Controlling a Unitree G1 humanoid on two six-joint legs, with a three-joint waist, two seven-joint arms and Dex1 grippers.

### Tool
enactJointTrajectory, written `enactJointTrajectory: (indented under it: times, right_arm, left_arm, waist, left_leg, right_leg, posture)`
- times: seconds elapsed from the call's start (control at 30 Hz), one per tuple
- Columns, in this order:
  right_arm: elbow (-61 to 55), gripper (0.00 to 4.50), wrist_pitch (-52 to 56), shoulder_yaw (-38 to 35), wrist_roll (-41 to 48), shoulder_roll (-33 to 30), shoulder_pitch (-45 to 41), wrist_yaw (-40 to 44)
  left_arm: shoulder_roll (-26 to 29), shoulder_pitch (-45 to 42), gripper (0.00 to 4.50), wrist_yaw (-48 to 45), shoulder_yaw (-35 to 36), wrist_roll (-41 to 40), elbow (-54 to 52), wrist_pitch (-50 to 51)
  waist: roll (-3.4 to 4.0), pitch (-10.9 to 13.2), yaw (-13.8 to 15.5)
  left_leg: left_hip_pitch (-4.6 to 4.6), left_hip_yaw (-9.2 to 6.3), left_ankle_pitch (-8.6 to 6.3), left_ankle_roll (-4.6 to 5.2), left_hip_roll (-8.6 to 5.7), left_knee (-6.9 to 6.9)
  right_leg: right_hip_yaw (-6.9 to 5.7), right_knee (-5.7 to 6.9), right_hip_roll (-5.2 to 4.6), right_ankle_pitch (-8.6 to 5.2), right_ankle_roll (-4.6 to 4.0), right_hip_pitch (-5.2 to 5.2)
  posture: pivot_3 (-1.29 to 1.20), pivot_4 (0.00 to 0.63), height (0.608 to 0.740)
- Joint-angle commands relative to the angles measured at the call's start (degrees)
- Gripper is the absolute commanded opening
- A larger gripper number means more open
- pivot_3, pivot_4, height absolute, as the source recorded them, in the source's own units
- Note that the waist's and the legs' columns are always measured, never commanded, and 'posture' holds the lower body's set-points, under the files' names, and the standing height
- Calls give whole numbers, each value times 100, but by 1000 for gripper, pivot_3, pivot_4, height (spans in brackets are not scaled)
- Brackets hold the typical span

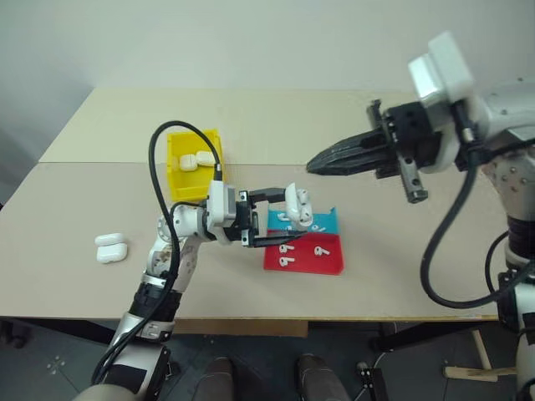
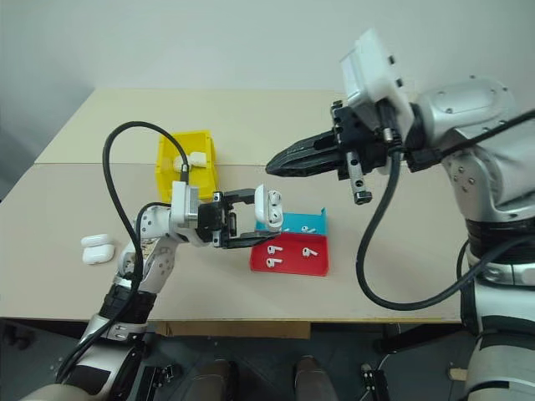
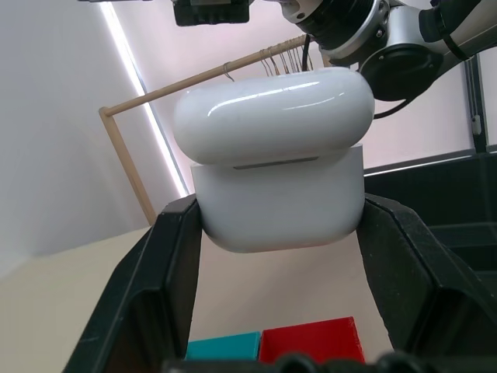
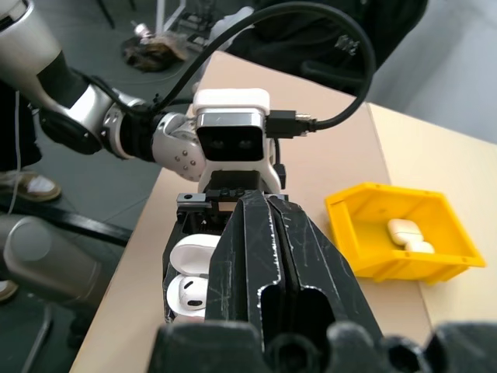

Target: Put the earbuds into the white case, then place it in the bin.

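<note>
The white case (image 1: 295, 204), lid hinged up and at least one earbud seated inside, is pinched between the two black fingers of the left jaws (image 1: 287, 216), held in the air above the red and blue tray (image 1: 331, 264) rather than resting on the counter (image 1: 393, 251). Three loose earbuds (image 1: 287, 261) lie on the red half of the tray, just below the left jaws. The right jaws (image 1: 312, 164) are pressed together with nothing between them and hang above and just beyond the held case, tips aimed toward it. The yellow bin (image 1: 177, 181), with two cases already inside, sits on the far side of the left arm, well apart from both sets of jaws; one more case lies on the counter farther to the left.

The risks from here: the glossy case is gripped only by its lower shell, so a nudge from the shut right tips could twist it or pop it free onto the tray. A press on the lid made off-centre might leave it ajar, and the seated earbud could spill on the way to the bin. If the case is not yet full, closing now would strand an earbud on the tray.
</note>
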Motion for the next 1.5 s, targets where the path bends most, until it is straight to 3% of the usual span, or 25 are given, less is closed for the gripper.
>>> enactJointTrajectory:
  times: [0.03,0.3,0.63,1.5]
  right_arm:
    - [178,9,-267,76,-266,175,-372,284]
    - [590,9,-455,359,-783,618,-854,592]
    - [546,9,-908,710,-1352,803,-823,981]
    - [551,9,-1565,446,-1412,218,-291,1291]
  left_arm:
    - [-67,-223,2738,58,32,-66,-199,-16]
    - [10,-216,2738,28,-43,84,-157,-79]
    - [23,-190,2738,21,-43,165,-150,-131]
    - [6,-98,2738,-22,90,36,-181,-196]
  waist:
    - [0,0,0]
    - [0,0,3]
    - [1,0,3]
    - [1,0,-4]
  left_leg:
    - [-2,0,0,0,-1,0]
    - [0,-1,0,0,-1,0]
    - [-1,-2,0,0,-1,1]
    - [1,-2,0,0,-2,2]
  right_leg:
    - [0,0,-1,0,0,-1]
    - [-1,2,-1,0,0,0]
    - [-2,5,-2,0,0,-2]
    - [-1,6,-3,0,-1,-1]
  posture:
    - [0,150,740]
    - [0,150,740]
    - [0,150,740]
    - [0,150,740]
